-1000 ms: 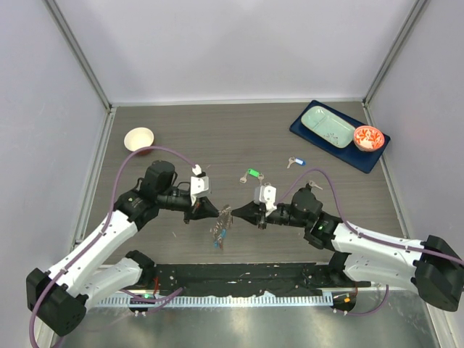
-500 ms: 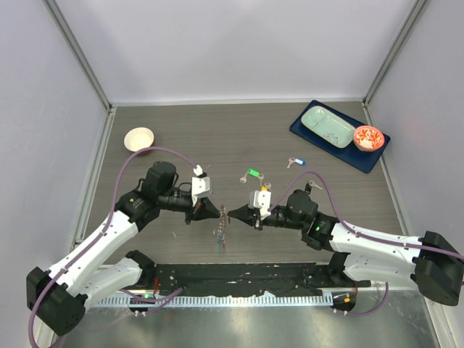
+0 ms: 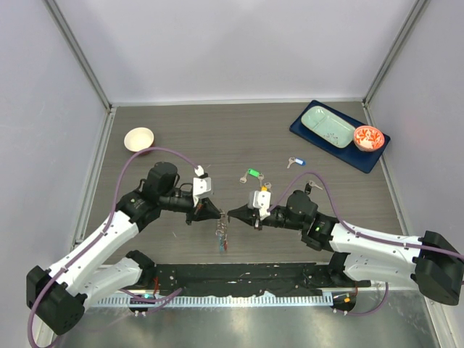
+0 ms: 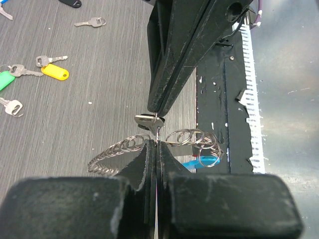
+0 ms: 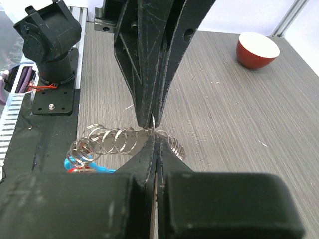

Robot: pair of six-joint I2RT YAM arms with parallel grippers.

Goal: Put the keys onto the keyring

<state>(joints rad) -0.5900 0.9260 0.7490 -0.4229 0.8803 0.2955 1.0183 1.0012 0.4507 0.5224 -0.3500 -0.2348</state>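
1. The left gripper has its jaws pressed together on a link at the top of the keyring.
2. The right gripper meets it tip to tip, its jaws likewise clamped on the chain just beside.
3. The keyring hangs from the two tips, rings drooping to either side, with the blue strap and red tag lowest.
4. The keys lie loose on the table beyond, well apart from the ring: green-tagged, blue-tagged, yellow-tagged and plain silver.
5. A white bowl sits at the far left.
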